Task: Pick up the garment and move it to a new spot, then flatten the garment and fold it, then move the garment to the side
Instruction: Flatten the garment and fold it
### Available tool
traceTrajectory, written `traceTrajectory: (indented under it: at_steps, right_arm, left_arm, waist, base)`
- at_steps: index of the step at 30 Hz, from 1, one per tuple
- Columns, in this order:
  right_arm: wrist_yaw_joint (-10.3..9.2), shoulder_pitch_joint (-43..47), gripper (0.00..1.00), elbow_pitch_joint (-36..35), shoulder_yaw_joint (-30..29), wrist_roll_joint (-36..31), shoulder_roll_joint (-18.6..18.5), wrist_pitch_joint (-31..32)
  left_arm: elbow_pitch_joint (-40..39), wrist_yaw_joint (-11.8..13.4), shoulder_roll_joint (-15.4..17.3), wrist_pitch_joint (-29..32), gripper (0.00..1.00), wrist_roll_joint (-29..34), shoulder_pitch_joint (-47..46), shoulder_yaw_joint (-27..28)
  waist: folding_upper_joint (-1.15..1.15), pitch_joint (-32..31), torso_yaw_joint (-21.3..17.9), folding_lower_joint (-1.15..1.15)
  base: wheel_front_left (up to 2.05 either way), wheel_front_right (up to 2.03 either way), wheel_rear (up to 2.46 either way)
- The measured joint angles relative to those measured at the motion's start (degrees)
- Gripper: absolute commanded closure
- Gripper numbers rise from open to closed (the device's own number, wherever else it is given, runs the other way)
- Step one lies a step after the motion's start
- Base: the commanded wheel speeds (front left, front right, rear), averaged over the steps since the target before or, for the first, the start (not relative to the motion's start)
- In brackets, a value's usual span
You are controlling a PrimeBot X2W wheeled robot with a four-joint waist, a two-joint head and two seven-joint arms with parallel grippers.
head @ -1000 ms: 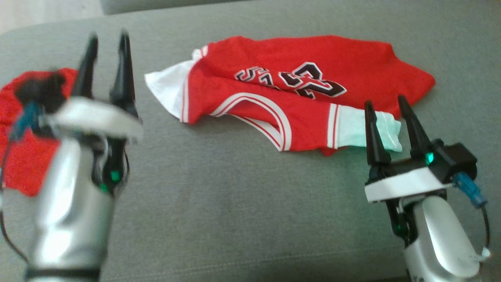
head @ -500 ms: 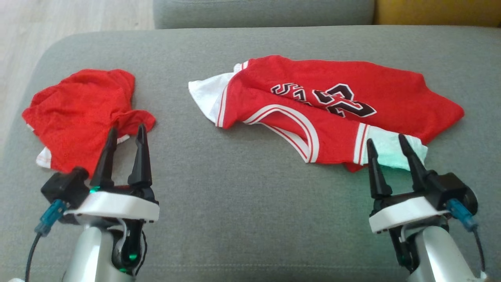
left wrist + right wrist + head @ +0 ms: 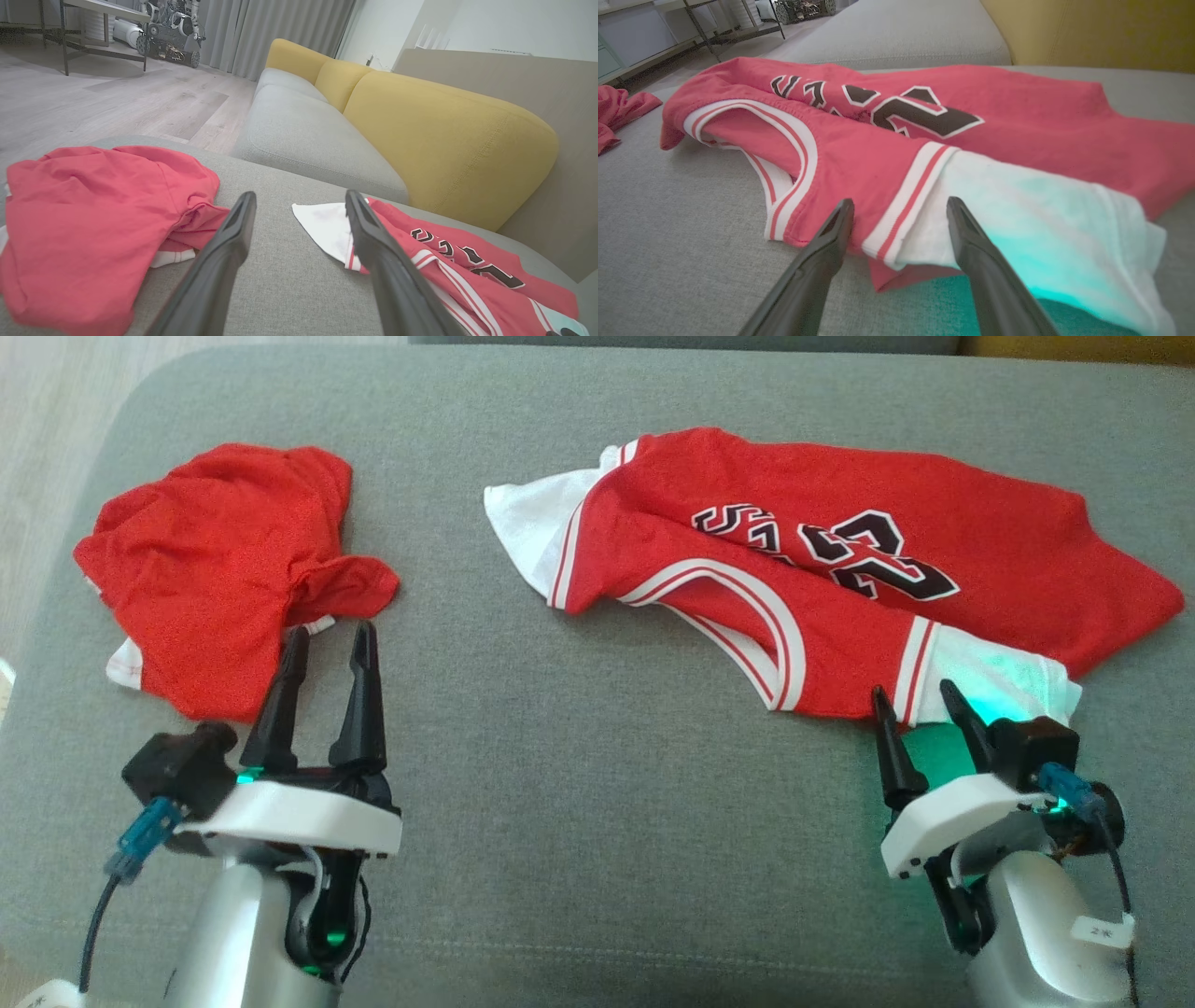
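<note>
Plainly left fingers point(image 3: 364, 700) and right fingers point(image 3: 894, 751) spread wide, holding nothing.

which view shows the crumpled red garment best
Head view: the whole crumpled red garment lies in frame, seen from above. The left wrist view has it close but cut off at the edge; the right wrist view catches just a corner.

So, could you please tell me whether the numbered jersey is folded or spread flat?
Loosely folded, not flat: the jersey is doubled over itself, lettering partly hidden.
</note>
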Motion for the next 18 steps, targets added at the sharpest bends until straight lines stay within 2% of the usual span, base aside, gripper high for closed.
traceTrajectory:
  at_steps: [3, 4, 5, 13, 16, 18]
  right_arm:
    - [0.00, -0.9, 0.00, 2.7, 0.1, 1.9, 0.0, 0.0]
    - [0.00, -1.0, 0.55, 3.5, 0.4, 2.9, 0.0, 0.1]
    - [0.00, -1.2, 1.00, 4.1, 0.9, 3.8, 0.0, 0.1]
    - [0.00, -3.2, 1.00, 4.1, 7.4, 8.8, -0.1, -1.3]
    - [0.00, -3.7, 1.00, 2.0, 11.6, 11.5, -0.1, -0.7]
    - [0.00, -4.6, 1.00, -2.0, 17.0, 16.8, -0.1, 1.9]
  left_arm:
    - [0.1, 0.0, 0.0, 0.0, 0.00, 0.0, -0.3, -0.2]
    - [0.2, 0.0, 0.0, 0.0, 0.00, 0.0, -0.3, -0.2]
    - [0.3, 0.0, 0.0, 0.0, 0.00, 0.0, -0.3, -0.2]
    - [0.9, 0.5, 0.0, 0.0, 0.00, 0.0, -0.7, -0.4]
    - [1.2, 0.6, 0.0, 0.0, 0.00, -0.6, -1.1, -0.9]
    - [1.1, 1.0, 0.0, 0.0, 0.00, -1.9, -1.2, -1.3]
  waist:
    - [0.00, 0.6, 0.4, 0.00]
    - [0.00, 0.7, 0.5, 0.00]
    - [0.00, 0.9, 0.5, 0.00]
    - [0.00, 0.8, 0.1, 0.00]
    - [0.00, 0.1, -0.1, 0.00]
    - [0.00, -0.9, -0.1, 0.00]
  base:
    - [0.00, 0.00, 0.00]
    - [0.00, 0.00, 0.00]
    - [0.00, 0.00, 0.00]
    - [0.00, 0.00, 0.00]
    - [0.00, 0.00, 0.00]
    - [0.00, 0.00, 0.00]
